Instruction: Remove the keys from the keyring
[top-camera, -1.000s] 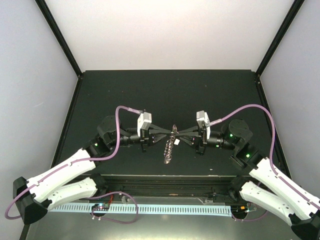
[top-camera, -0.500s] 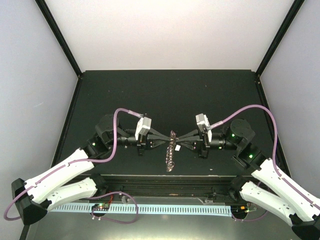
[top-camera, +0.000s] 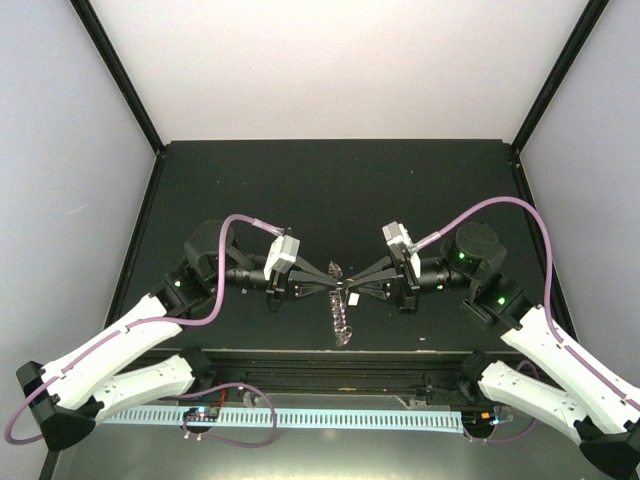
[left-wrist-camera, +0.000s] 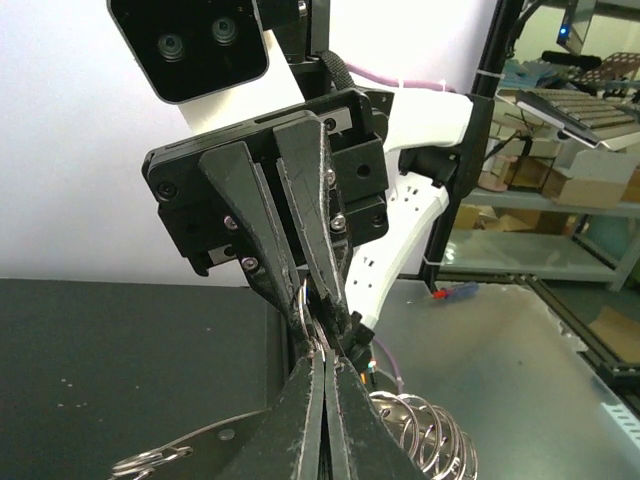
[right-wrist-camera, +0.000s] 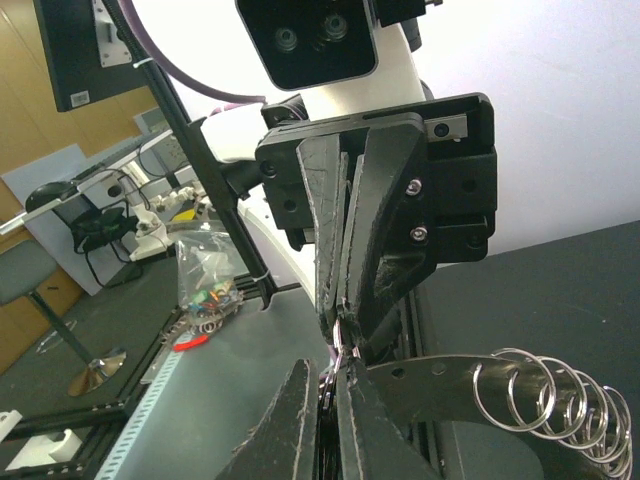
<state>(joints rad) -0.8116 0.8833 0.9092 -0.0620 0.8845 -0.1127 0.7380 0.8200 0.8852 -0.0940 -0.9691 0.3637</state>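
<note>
Top external view showed the keyring (top-camera: 340, 312) held up in the air over the middle of the dark table (top-camera: 300, 190), turned on its edge, with its row of wire loops (top-camera: 341, 328) hanging down toward the near side. The key was too tiny to pick out there. In the right wrist view a little silver bit (right-wrist-camera: 340, 347) sat right where the fingertips met, but I could not tell if that was the key or just one more loop. The left gripper (top-camera: 330, 290) came in from one side and the right gripper (top-camera: 352, 290) from the other, tip to tip. Both had their fingers pressed together, each pinching the top edge of the keyring. Here is what I think could go wrong. If the two arms pulled apart too hard, the thin metal could slip out of one pinch, and the ring would swing or drop. If the key came free with nothing holding it, it could fall and be hard to find.
</note>
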